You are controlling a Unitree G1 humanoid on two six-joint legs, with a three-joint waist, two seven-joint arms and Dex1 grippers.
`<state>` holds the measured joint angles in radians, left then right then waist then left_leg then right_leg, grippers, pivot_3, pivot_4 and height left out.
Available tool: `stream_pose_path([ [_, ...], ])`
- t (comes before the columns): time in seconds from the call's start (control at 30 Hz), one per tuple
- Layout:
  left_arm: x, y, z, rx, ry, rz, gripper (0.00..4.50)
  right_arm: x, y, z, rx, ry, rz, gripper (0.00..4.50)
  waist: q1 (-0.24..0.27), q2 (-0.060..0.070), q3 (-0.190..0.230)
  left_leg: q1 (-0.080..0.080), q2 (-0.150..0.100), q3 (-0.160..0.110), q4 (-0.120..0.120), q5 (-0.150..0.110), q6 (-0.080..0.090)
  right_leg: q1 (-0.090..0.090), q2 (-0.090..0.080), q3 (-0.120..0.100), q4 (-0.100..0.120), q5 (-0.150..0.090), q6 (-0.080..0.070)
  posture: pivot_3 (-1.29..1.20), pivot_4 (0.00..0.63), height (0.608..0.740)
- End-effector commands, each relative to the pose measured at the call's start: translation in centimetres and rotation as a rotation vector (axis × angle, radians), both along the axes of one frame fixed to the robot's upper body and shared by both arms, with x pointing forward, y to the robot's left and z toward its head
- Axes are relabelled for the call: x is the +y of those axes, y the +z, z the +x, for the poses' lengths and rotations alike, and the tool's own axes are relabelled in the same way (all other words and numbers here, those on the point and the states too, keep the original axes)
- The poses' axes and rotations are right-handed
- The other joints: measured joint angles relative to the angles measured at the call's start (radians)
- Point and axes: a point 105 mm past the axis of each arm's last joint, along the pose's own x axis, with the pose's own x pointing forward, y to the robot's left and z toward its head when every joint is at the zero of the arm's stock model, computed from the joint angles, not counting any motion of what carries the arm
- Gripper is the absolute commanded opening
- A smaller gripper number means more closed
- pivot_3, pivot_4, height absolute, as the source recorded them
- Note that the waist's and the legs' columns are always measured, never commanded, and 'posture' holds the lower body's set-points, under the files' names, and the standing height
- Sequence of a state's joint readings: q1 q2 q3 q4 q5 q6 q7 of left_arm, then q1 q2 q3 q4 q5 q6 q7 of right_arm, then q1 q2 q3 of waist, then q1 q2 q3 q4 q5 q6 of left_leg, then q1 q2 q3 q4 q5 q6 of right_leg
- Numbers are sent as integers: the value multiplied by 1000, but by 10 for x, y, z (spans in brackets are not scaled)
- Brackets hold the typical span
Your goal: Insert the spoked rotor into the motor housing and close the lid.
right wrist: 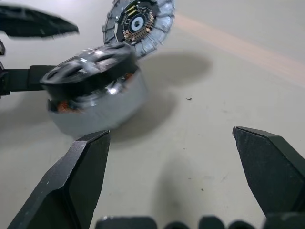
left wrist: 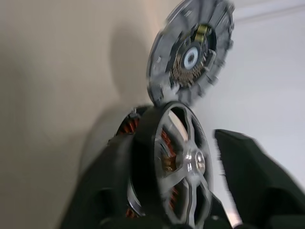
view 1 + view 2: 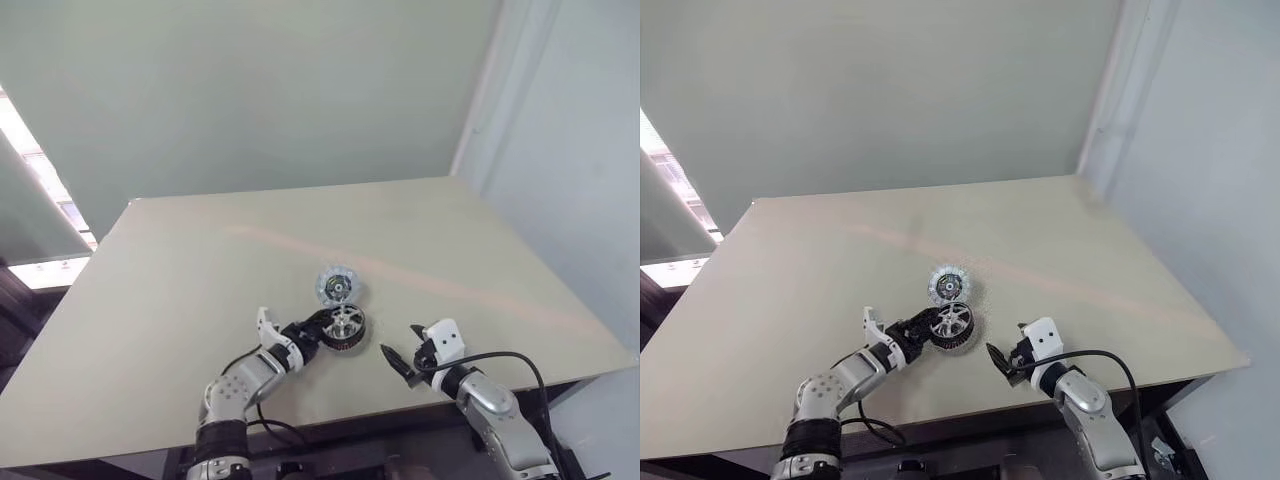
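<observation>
Two pincers [image 3: 318, 332] [image 3: 398, 362] apart, spoked rotor [image 3: 346, 325] seemingly atop motor housing [image 1: 95, 112], no legible writing.

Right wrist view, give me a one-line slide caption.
Open right gripper faces the black-rimmed silver spoked rotor sitting on the copper-wound motor housing, flat grey lid behind.

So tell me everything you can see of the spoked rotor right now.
The spoked rotor is a shallow round wheel with silver metal spokes, a silver hub and a black outer rim. It sits tilted on the motor housing, whose copper windings show under its rim, so it looks not fully seated. The left tool is at its side with fingers apart. The lid leans against its far edge. The right tool is clear of it.
</observation>
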<state>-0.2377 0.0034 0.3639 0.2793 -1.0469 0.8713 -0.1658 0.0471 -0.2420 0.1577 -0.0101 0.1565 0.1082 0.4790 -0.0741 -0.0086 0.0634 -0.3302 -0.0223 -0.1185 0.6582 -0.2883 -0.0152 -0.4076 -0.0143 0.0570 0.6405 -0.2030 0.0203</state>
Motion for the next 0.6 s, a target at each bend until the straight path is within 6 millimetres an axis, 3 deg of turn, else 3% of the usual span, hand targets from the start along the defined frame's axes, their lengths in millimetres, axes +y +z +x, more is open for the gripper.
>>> stream_pose_path([
  [0.03, 16, 7, 6, -12, 66, 81, 4045, 0, 16, 8, -66, -6, 7, 4483, 2, 0, 0, 0, 0, 0, 0, 0, 0, 0, 0, 0, 0, 0, 0, 0, 0, 740],
  [0.07, 17, 9, 7, -18, 76, 87, 4441, 0, 15, 8, -66, -6, 7, 4483, 3, 0, 0, 0, 0, 0, 0, 0, 0, 0, 0, 0, 0, 0, 0, 0, 0, 740],
  [0.37, 11, 58, 11, -175, 42, 83, 4441, 1, 15, 12, -67, -4, 15, 4483, 4, -1, 1, -3, -1, -1, 1, 0, 0, -1, -1, -1, -1, 0, 0, 0, 0, 740],
  [0.47, 14, 73, 8, -318, -32, 243, 4441, 0, 20, 15, -66, -45, 65, 4483, 3, -1, 1, -3, -1, -1, 0, 0, 0, -2, 0, -1, 0, 0, 0, 0, 0, 740],
  [0.6, 14, 74, -2, -465, -157, 432, 4441, 6, 31, 15, -65, -37, 144, 4483, 3, 1, 1, -2, 0, 0, -1, 0, 0, -2, 0, 0, 0, 0, 0, 0, 0, 740],
])
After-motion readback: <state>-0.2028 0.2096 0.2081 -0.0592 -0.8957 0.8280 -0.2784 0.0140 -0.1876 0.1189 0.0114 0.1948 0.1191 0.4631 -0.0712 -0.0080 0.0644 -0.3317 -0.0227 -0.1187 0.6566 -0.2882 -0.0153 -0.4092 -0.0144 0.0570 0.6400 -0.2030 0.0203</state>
